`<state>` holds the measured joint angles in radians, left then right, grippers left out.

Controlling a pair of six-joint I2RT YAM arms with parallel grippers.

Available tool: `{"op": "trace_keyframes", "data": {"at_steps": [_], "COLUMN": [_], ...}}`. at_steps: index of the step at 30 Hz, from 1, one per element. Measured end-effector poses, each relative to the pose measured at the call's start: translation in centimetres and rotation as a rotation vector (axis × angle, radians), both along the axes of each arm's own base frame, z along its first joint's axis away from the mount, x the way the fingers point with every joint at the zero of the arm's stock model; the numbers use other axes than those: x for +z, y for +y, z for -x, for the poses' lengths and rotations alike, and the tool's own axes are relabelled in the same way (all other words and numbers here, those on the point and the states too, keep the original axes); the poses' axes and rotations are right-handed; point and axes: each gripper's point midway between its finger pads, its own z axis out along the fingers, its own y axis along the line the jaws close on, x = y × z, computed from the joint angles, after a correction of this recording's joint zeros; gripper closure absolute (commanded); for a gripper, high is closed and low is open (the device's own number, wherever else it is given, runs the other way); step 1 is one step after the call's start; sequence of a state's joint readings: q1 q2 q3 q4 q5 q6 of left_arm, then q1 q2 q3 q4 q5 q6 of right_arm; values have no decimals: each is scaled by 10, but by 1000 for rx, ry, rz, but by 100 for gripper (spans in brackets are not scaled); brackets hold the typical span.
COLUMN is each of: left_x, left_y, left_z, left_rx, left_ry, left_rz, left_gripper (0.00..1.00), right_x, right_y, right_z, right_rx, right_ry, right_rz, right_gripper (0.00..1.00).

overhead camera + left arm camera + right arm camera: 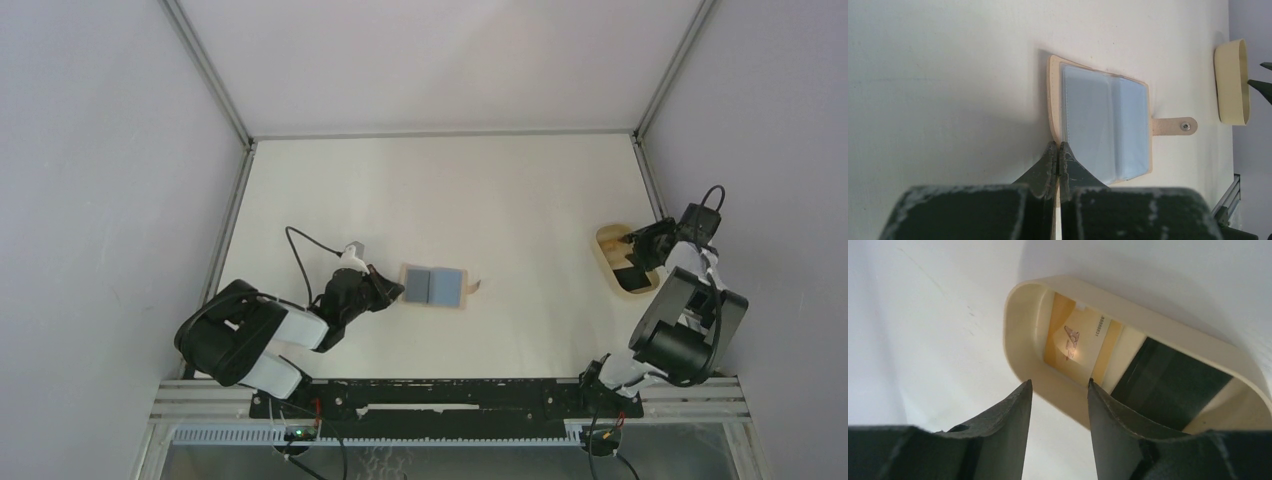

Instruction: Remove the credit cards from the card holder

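The left jaws pinch the open card holder's (1100,130) edge, the right jaws hang spread over the tray (1015,330), well right of the card holder, black card (1168,385) inside.

One card holder (1098,125), one oval tray (1018,335), one black card (1168,385), apparently one yellowish card (1080,340)

Cream table (450,190) boxed in by pale, bare walls.
A back wall (440,60) stands at 12 o'clock and side walls at 9 and 3 o'clock. Aluminium struts (208,70) run toward 11 and 1 o'clock. A black mounting rail (450,398) and a slotted metal strip (420,436) cross at 6 o'clock. The light is soft and even.
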<state>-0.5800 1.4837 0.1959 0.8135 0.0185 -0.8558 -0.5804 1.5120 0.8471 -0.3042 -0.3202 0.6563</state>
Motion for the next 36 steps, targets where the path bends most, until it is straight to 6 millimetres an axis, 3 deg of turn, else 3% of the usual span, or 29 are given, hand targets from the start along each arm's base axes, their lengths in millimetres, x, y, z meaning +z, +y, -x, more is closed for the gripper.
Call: {"op": "trace_keyframes", "data": {"at_steps": [4, 9, 11, 14, 19, 36], "left_x": [0, 1, 1, 2, 5, 3], "left_y": [-1, -1, -1, -1, 0, 1], "left_z": [1, 2, 2, 2, 3, 5], "left_rx": [-5, -9, -10, -11, -12, -20], "left_ry": [2, 3, 4, 5, 2, 3], "left_rz": [2, 3, 3, 3, 2, -15], "left_gripper": [100, 100, 100, 100, 100, 100], "right_x": [22, 44, 43, 26, -9, 1], "right_y": [5, 46, 62, 78, 71, 52], "right_z": [0, -20, -26, -30, -13, -26], "right_rx": [51, 298, 396, 514, 581, 585], "right_ry": [12, 47, 76, 159, 346, 333], "right_rz": [93, 289, 354, 416, 506, 653], "right_gripper": [41, 35, 35, 35, 35, 37]}}
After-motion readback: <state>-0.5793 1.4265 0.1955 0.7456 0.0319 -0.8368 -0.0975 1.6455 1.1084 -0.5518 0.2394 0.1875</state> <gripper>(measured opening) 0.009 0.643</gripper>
